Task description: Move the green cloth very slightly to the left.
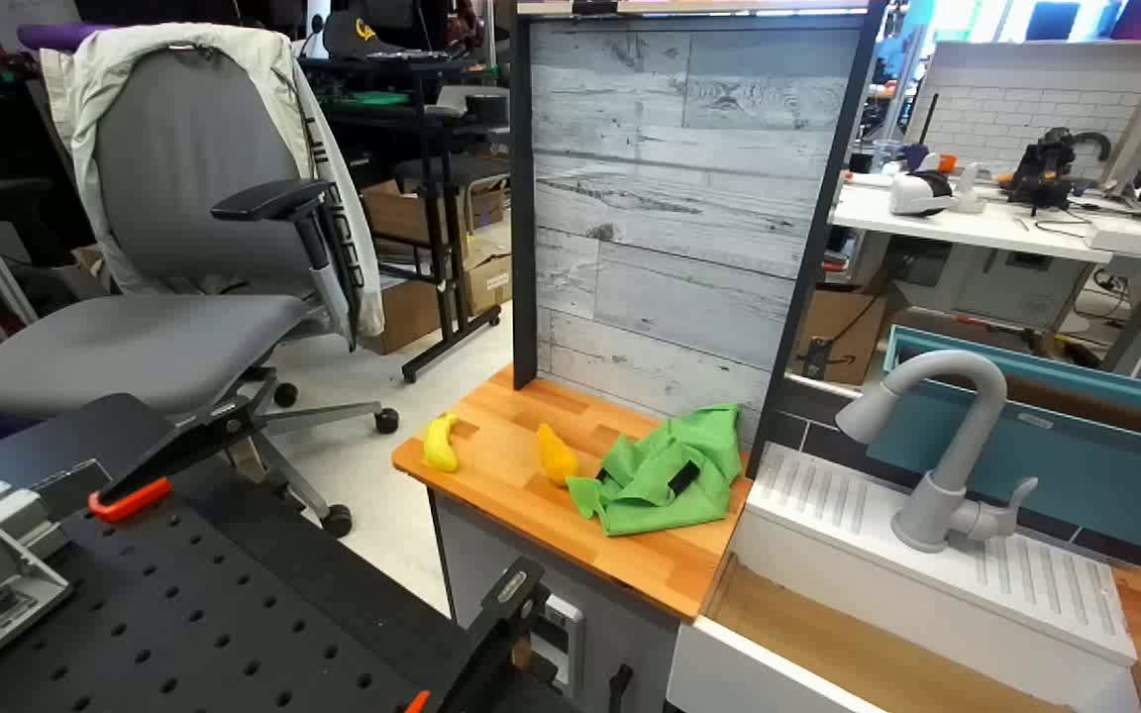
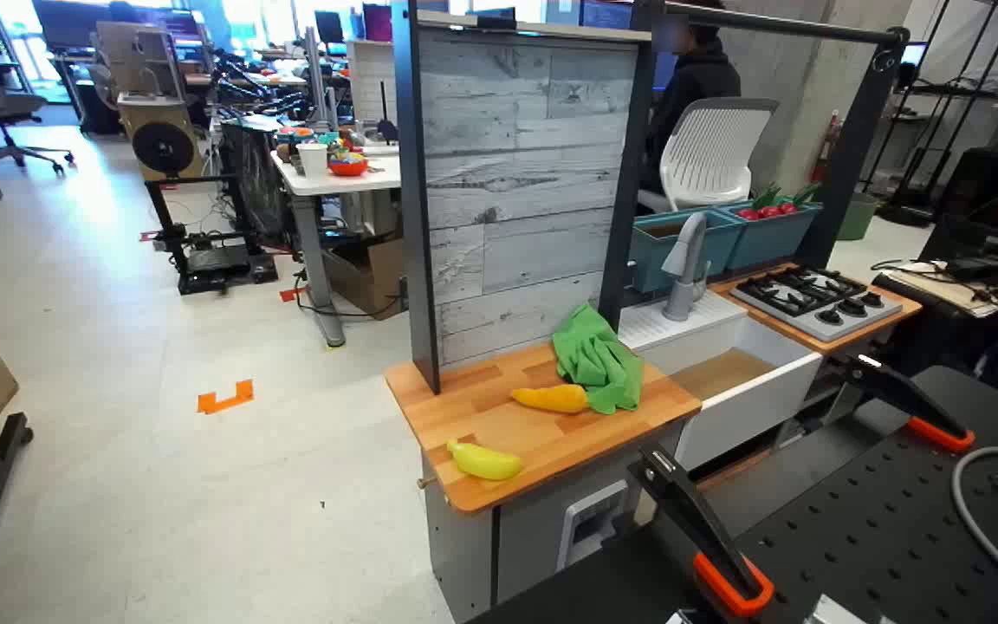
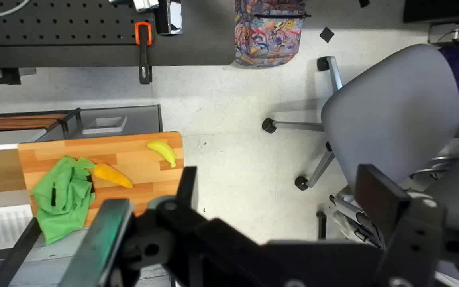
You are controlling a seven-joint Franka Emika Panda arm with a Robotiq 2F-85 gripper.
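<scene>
The green cloth [image 1: 665, 507] lies crumpled on the wooden counter [image 1: 491, 495], near the sink end and against the back panel. It also shows in an exterior view [image 2: 596, 360] and in the wrist view [image 3: 69, 199]. A dark tag shows on the cloth. An orange carrot-like toy [image 2: 551, 399] lies beside it, its thick end touching or very close to the cloth. My gripper [image 3: 278, 175] is open and empty in the wrist view, its fingers wide apart over the floor, to the right of the counter and cloth. The gripper is out of view in both exterior views.
A yellow toy banana [image 2: 486, 461] lies near the counter's outer end. A grey wood-look panel [image 1: 670, 218] stands behind the counter. A white sink [image 2: 742, 364] with a grey faucet [image 1: 957, 446] adjoins it. A black perforated table [image 1: 184, 614] with clamps stands opposite.
</scene>
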